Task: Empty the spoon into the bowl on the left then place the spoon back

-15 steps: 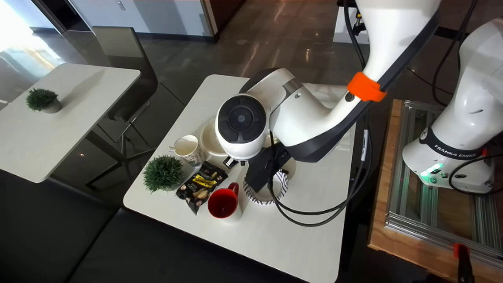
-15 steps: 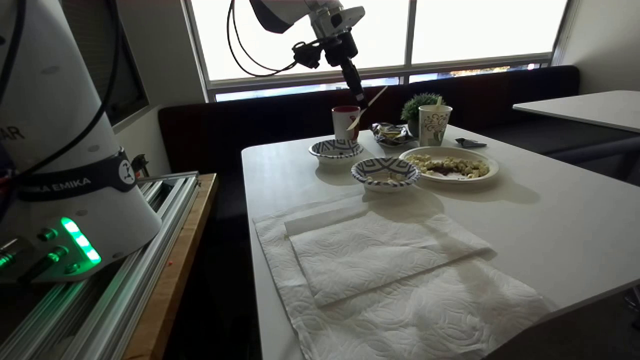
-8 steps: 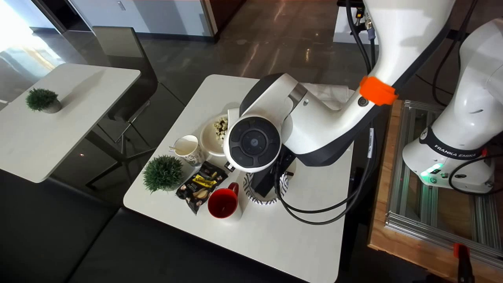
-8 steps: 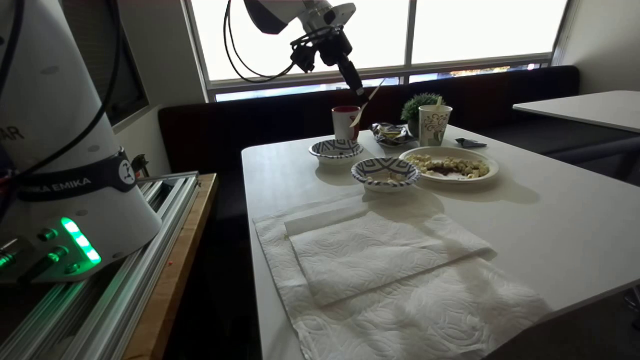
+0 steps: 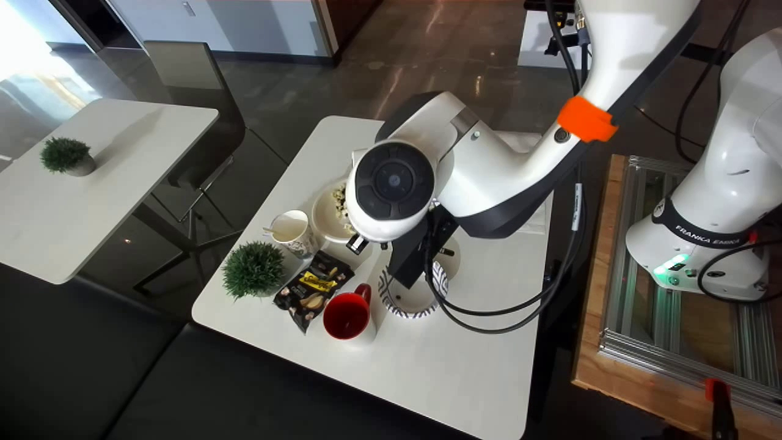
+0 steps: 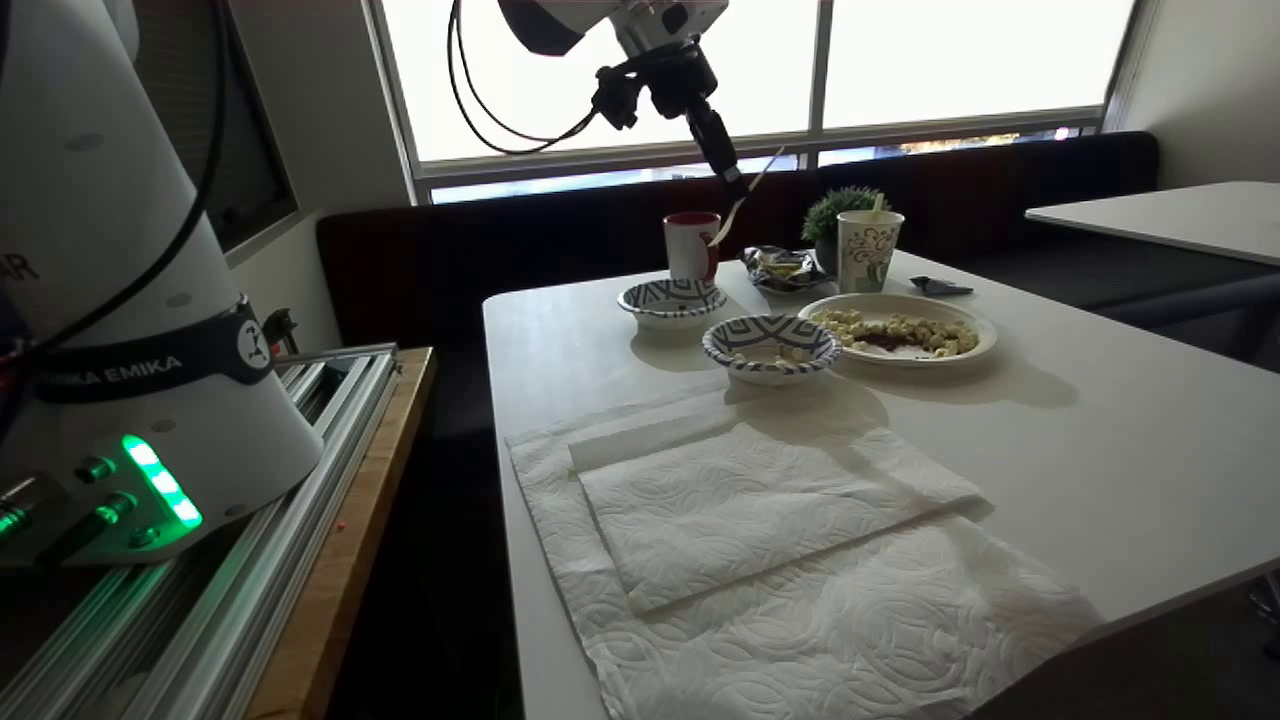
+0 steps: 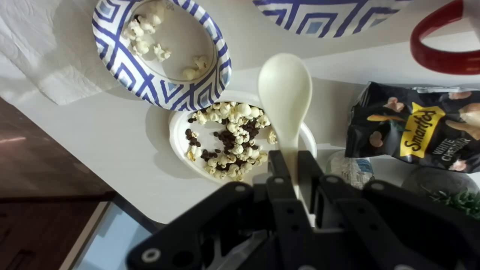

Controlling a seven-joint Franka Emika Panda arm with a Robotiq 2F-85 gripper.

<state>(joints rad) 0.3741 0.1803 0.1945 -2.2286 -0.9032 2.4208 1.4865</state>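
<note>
Wrist view: left of the plate (image 7: 176, 138) lies a towel (image 7: 45, 41), and at the plate's upper left a bowl (image 7: 150, 88) with some popcorn (image 7: 141, 28) in it covers part of the plate's edge (whether the two touch, I cannot tell). On the plate lie more popcorn and dark bits (image 7: 227, 140). Across the plate's right side runs the spoon (image 7: 285, 86), its broad end pointing up the picture past the plate's rim. The gripper (image 7: 293, 165) pinches the spoon's handle between its two fingertips, in front of the plate's lower right part. Up from the plate, cut by the top of the view, shows part of a second bowl (image 7: 330, 17). Right of the plate is a bag (image 7: 416, 127) (marked WHITE CHEDDAR), with a mug (image 7: 446, 62) farther up, seen mainly by its red handle, and a plant (image 7: 461, 202) lower down. In an exterior view, the second bowl stands left of the plate and farther back, the spoon hangs tilted in the air, up and to the left of the plate, and a cup (image 6: 868, 250) stands upright just behind the plate. What lies straight below the spoon, I cannot tell.
</note>
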